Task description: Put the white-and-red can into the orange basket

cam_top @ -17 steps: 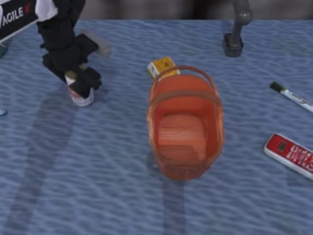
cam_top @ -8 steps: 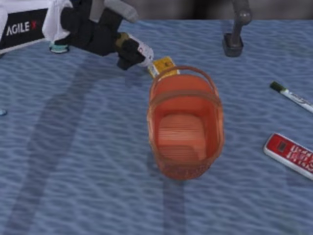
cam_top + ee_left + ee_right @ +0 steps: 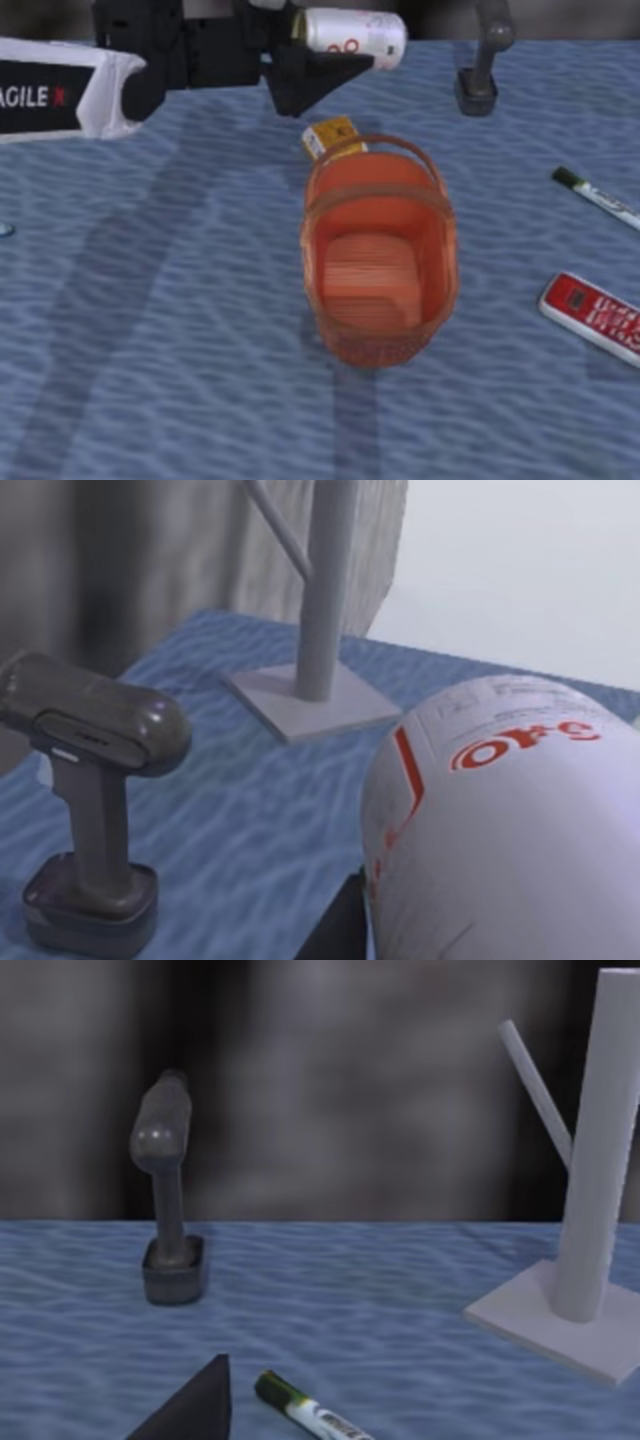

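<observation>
Can [image 3: 355, 35] in left tool [image 3: 325, 60], beyond basket [image 3: 440, 250] rim.

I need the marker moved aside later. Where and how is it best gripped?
Grip the marker across the middle of its slim barrel, coming straight down from above. It lies flat and angled on the table at the right, so turn the fingers crosswise to its length.

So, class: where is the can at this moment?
In the top view the can lies sideways in the left gripper at the far edge, above the table, beyond the basket and not yet over it.
</observation>
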`<action>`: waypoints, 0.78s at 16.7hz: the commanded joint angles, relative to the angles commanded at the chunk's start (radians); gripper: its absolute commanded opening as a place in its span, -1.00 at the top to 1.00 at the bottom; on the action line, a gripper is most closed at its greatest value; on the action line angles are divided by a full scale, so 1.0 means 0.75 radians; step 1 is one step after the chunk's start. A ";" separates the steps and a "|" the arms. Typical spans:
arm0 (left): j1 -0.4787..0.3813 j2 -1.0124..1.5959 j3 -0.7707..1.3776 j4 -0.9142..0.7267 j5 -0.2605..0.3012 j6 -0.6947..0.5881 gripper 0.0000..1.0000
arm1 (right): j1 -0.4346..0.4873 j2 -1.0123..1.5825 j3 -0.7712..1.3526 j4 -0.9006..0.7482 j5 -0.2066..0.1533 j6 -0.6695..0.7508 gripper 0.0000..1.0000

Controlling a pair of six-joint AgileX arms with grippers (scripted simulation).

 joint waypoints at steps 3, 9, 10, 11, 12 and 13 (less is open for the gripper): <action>-0.014 -0.086 -0.116 0.227 0.177 -0.078 1.00 | 0.000 0.000 0.000 0.000 0.000 0.000 -1.00; -0.022 -0.134 -0.171 0.333 0.268 -0.114 1.00 | 0.000 0.000 0.000 0.000 0.000 0.000 -1.00; -0.022 -0.134 -0.171 0.333 0.268 -0.114 1.00 | 0.000 0.000 0.000 0.000 0.000 0.000 -1.00; -0.014 -0.129 -0.166 0.331 0.266 -0.111 1.00 | 0.000 0.000 0.000 0.000 0.000 0.000 -1.00; -0.014 -0.125 -0.167 0.335 0.267 -0.111 1.00 | 0.000 0.000 0.000 0.000 0.000 0.000 -1.00; -0.013 -0.108 -0.172 0.353 0.269 -0.111 1.00 | 0.000 0.000 0.000 0.000 0.000 0.000 -1.00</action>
